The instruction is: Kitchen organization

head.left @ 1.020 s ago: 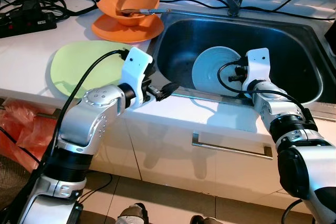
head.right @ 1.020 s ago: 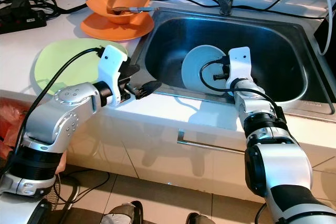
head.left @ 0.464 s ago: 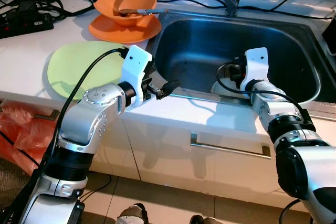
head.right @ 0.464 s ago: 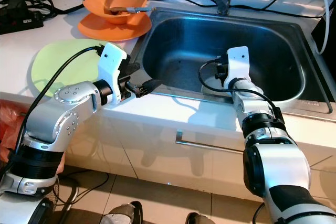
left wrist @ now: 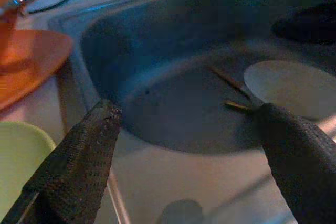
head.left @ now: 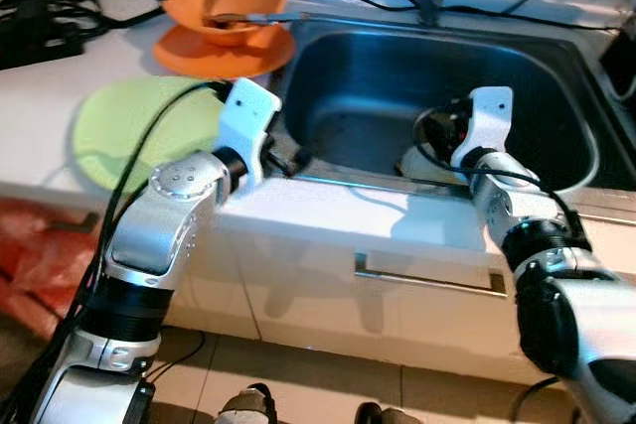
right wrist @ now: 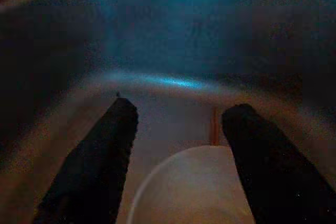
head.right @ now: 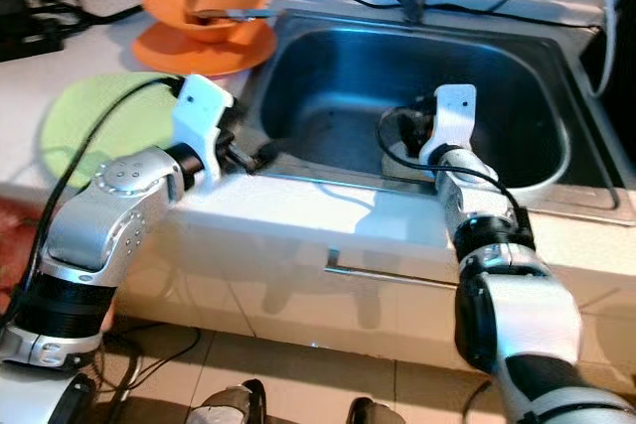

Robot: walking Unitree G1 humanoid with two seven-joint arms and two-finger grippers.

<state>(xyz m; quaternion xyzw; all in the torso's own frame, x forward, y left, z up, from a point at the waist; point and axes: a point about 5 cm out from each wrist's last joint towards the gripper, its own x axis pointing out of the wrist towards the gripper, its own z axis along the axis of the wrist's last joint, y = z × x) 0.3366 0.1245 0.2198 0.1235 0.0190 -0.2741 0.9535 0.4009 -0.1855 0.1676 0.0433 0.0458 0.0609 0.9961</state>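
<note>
Dishes are lying in two places: a pale plate (left wrist: 286, 85) is resting flat on the sink (head.left: 556, 67) floor near the front wall, and the counter (head.left: 60, 76) is carrying a green plate (head.left: 129, 131) near its front edge plus an orange bowl (head.left: 224, 2) sitting on an orange plate (head.left: 219, 52) at the back, beside the sink's left rim.

The right gripper (right wrist: 176, 145) is reaching down inside the basin, its fingers (right wrist: 97, 161) standing apart over the pale plate, apparently without touching it. The left gripper (left wrist: 184, 145) is hovering at the sink's front-left corner, its fingers spread wide and holding nothing.

Judging by this, the organizing is looking far from finished: the plate in the basin is not gripped, and the three counter dishes are sitting untouched.

A utensil (head.left: 253, 17) is lying across the orange bowl. Thin sticks (left wrist: 231, 85), perhaps chopsticks, are lying on the sink floor just beside the pale plate and could be getting in the way of a grasp. Black cables (head.left: 328, 2) are trailing along the counter's back edge, and the faucet base (head.left: 429, 2) is standing behind the basin.
</note>
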